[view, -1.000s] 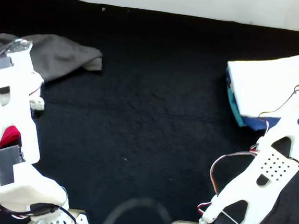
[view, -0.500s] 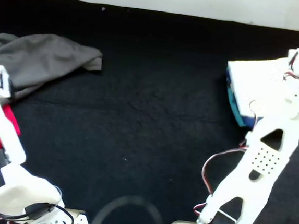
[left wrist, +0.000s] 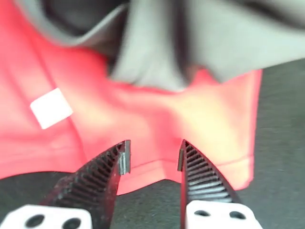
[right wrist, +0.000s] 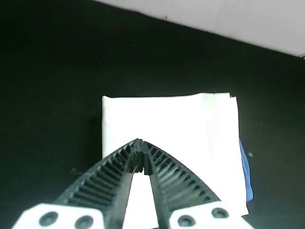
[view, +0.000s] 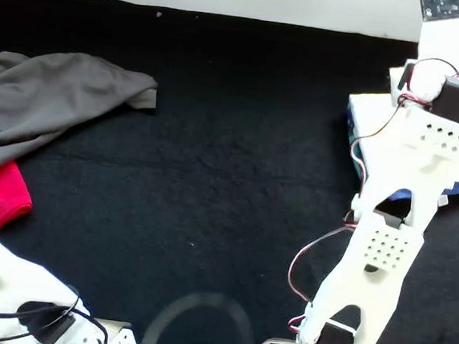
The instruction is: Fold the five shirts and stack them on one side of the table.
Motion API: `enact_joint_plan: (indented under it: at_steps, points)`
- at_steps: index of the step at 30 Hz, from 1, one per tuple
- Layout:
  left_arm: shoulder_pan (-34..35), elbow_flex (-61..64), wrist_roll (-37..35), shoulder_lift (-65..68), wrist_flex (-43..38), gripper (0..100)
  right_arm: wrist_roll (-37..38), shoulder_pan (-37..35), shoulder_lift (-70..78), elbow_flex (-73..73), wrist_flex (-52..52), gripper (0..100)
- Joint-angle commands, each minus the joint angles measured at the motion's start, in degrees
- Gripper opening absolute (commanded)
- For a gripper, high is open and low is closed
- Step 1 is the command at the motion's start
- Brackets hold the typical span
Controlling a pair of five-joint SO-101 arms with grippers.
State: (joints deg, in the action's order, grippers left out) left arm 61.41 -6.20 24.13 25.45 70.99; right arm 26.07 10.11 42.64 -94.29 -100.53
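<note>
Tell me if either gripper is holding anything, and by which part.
Nothing is held. The left gripper is open over the crumpled red cloth shirt; the right gripper is shut and empty over the folded white cloth shirt.

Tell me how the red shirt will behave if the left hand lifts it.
The red shirt lies rumpled, so it will probably droop limply. The gray shirt overlaps it and may drag along.

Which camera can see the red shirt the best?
The left wrist view: the red shirt lies close up before the open left hand, white tag showing, grey shirt draped over part. The high view catches a red corner under the grey shirt. The right wrist view faces the folded white shirt.
</note>
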Motion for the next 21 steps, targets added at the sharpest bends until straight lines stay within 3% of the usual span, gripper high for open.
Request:
enact_joint_plan:
  at_steps: [1, 5, 10, 21]
  points:
    - [3.03, -2.07, 0.62, 0.13, -0.7, 18, -0.53, -2.07, -8.4, -5.85, -0.75, 5.8]
    - [5.05, -1.71, 1.49, 0.57, -0.62, 18, -2.73, -2.24, -17.01, -3.3, -0.75, 15.1]
    - [5.14, 0.66, 4.48, 1.71, -1.05, 18, -6.68, -2.24, -31.08, 9.98, -0.75, 15.6]
    - [7.43, -2.59, 4.66, 6.2, 0.09, 18, -7.47, -11.65, -67.03, 62.81, 0.48, 15.6]
